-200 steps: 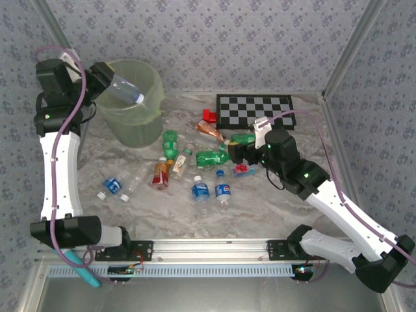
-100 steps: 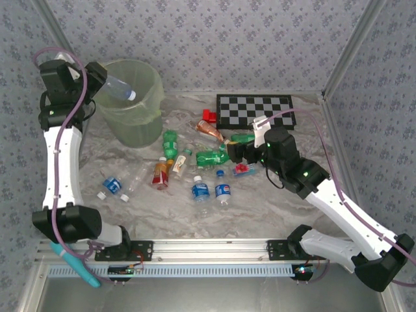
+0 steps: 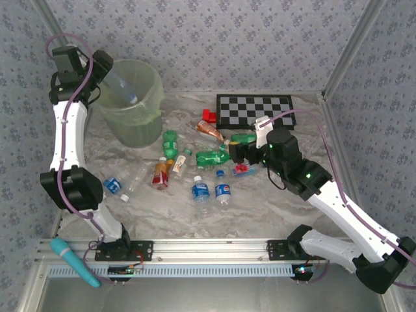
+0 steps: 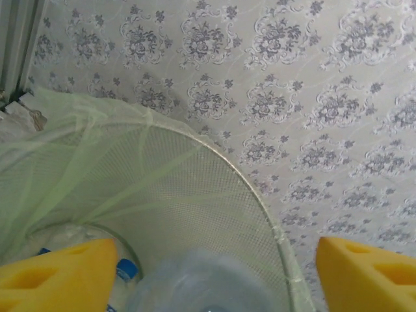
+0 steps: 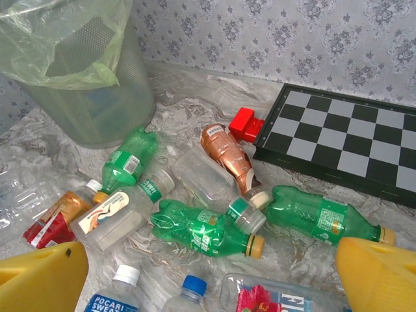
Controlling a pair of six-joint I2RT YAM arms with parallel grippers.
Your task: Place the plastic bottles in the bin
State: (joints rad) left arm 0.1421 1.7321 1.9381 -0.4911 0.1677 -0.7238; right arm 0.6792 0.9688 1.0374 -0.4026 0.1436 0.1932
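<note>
The left claw (image 4: 214,260) is gaping, so the clear plastic bottle (image 4: 195,286) loose beneath it is dropping into the round translucent pale-green bin (image 4: 182,195).

Body obs | left arm (image 3: 67,140) and right arm (image 3: 344,214) are showing white link shells with black joint housings | a purple cable (image 3: 299,112) is looping along each arm | green lights (image 3: 304,174) are glowing on the right arm's black housings | left gripper's fingers (image 4: 55,273) and right gripper's fingers (image 5: 377,273) are showing as plain yellow wedges
</note>
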